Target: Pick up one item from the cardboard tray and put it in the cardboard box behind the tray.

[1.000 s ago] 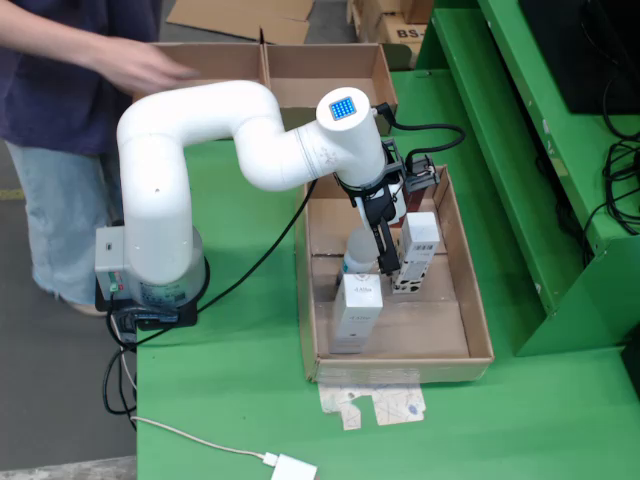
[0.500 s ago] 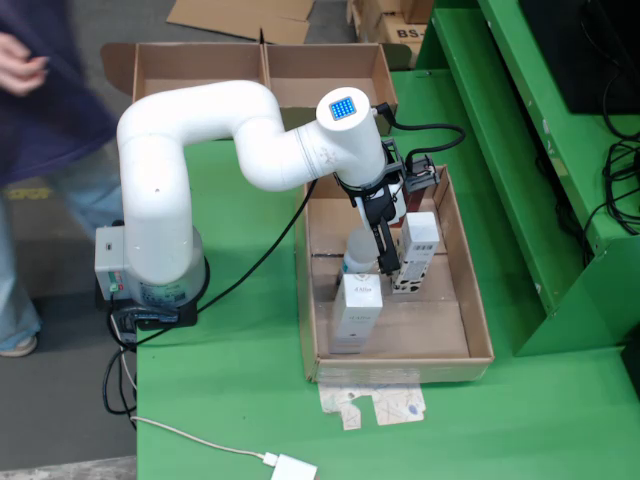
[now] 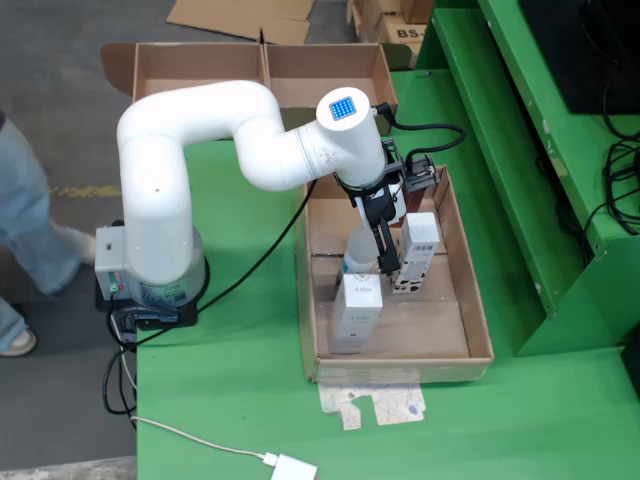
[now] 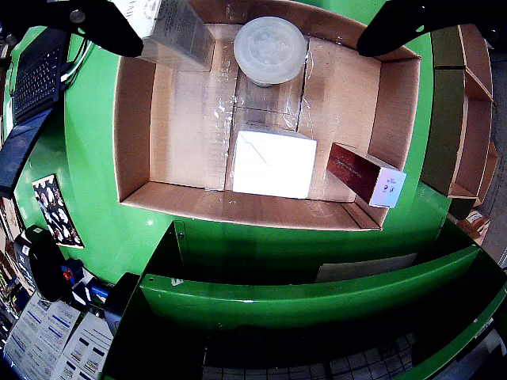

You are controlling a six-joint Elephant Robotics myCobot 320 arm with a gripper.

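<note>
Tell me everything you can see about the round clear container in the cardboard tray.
The round container looks like clear or frosted plastic with a pale, flat round lid. It stands upright in the cardboard tray, seen from above in the gripper view, between two white boxes. The gripper hangs just above it, fingers spread, not gripping.

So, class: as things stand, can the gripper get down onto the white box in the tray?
Probably yes. The gripper hangs open above the tray, and in the wrist view the white box lies directly below with its top face uncovered, neighbours only beside it.
</note>
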